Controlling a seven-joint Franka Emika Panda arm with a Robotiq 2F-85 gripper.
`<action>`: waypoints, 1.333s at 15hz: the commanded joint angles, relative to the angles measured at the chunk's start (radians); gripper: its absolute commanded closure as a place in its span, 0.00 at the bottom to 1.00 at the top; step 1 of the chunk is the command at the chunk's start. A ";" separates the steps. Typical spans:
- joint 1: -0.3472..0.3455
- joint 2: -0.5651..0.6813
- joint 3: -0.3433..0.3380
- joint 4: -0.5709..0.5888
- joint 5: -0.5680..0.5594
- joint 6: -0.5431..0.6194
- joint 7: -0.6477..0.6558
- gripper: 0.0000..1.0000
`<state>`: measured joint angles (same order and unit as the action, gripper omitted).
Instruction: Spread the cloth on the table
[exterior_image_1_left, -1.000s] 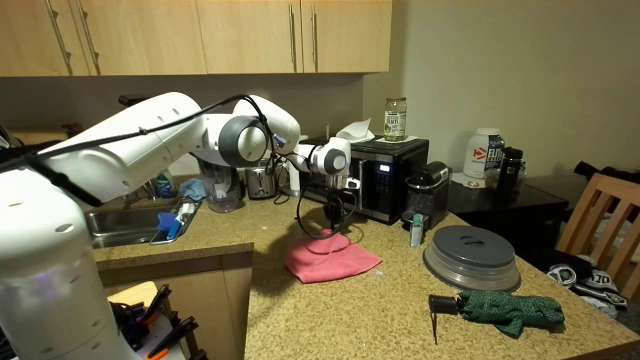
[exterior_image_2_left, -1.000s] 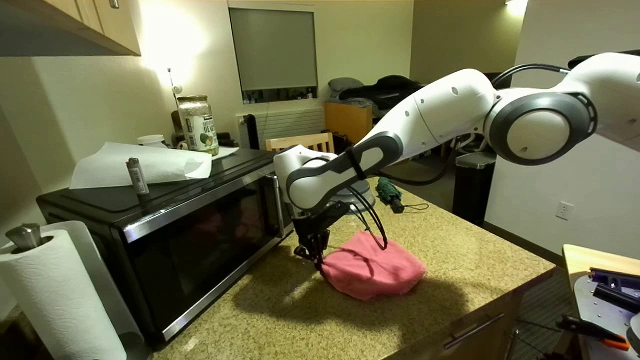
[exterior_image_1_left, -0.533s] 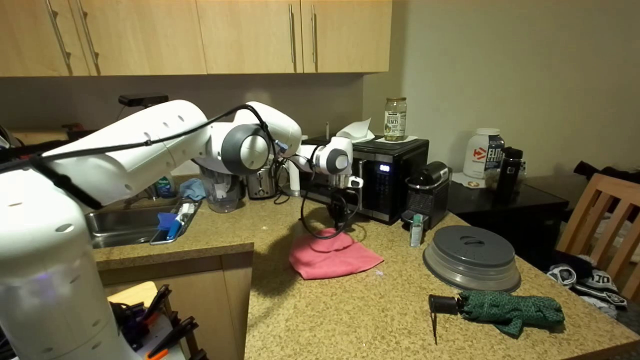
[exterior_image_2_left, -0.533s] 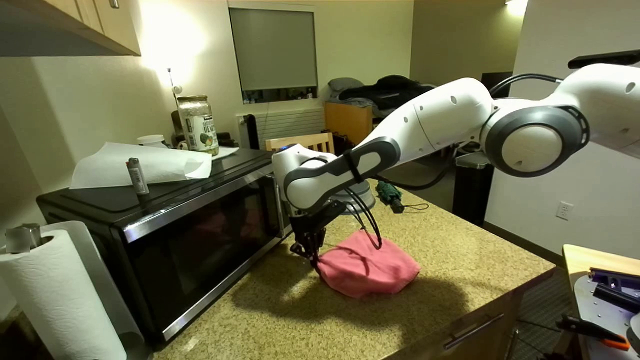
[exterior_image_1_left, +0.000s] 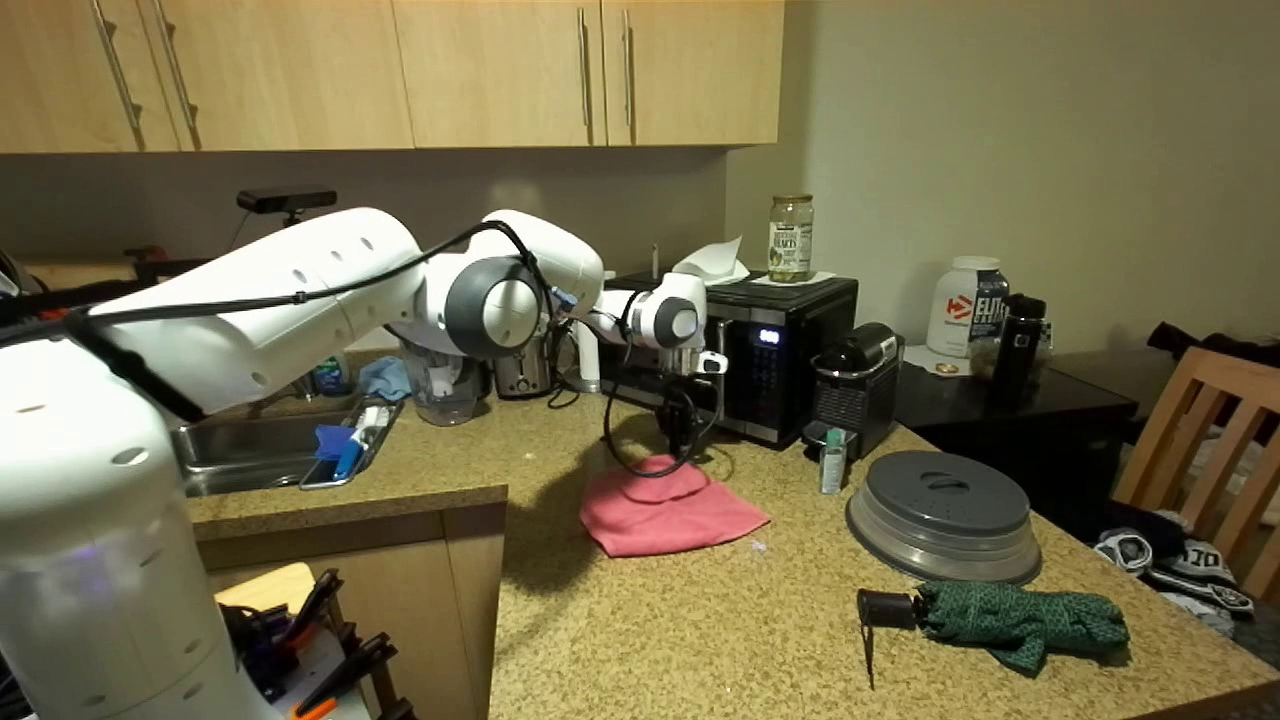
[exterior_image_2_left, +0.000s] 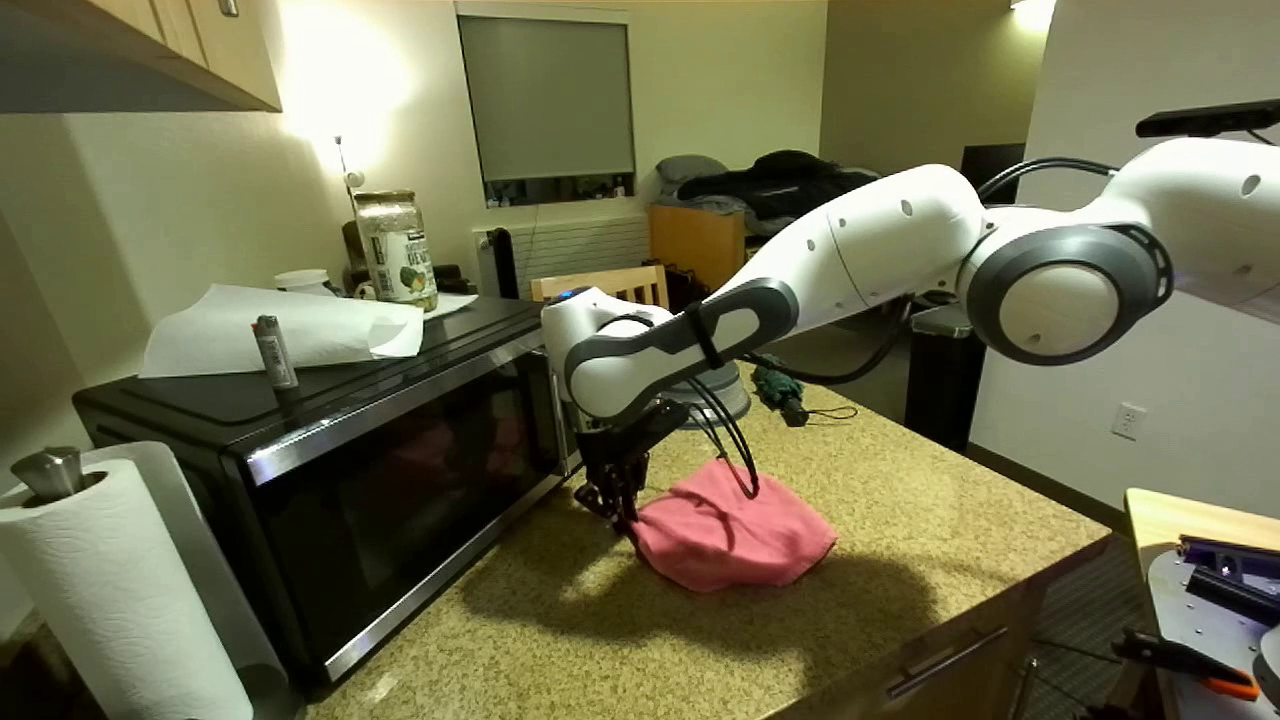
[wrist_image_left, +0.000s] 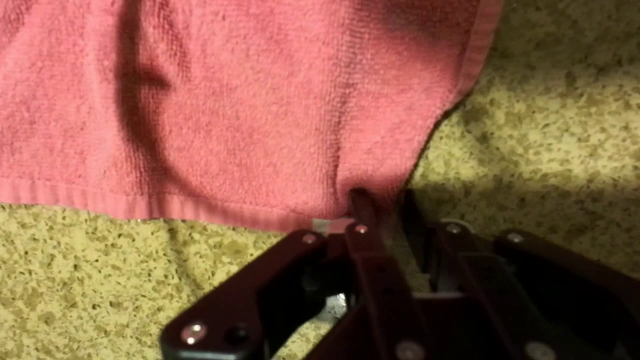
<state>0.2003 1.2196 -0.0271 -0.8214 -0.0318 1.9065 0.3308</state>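
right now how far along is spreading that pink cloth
Done: the cloth lies on the table, partly opened out. In hand: the fingers are at one corner; whether they pinch it isn't clear. Left: probably flattening the crease running from there in the wrist view.

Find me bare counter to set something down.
The counter between pink cloth and green umbrella, bar a white scrap; also between cloth and sink. Crowded: by coffee machine, small bottle and grey lid; near the microwave, where the claw meets the cloth.
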 joint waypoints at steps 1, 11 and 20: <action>0.000 0.000 0.000 0.000 0.000 0.000 0.000 0.70; 0.005 0.011 0.005 0.008 0.003 0.013 0.002 0.27; 0.045 -0.032 0.030 -0.034 0.000 0.003 0.002 0.00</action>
<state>0.2338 1.2281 -0.0025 -0.8203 -0.0315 1.9101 0.3308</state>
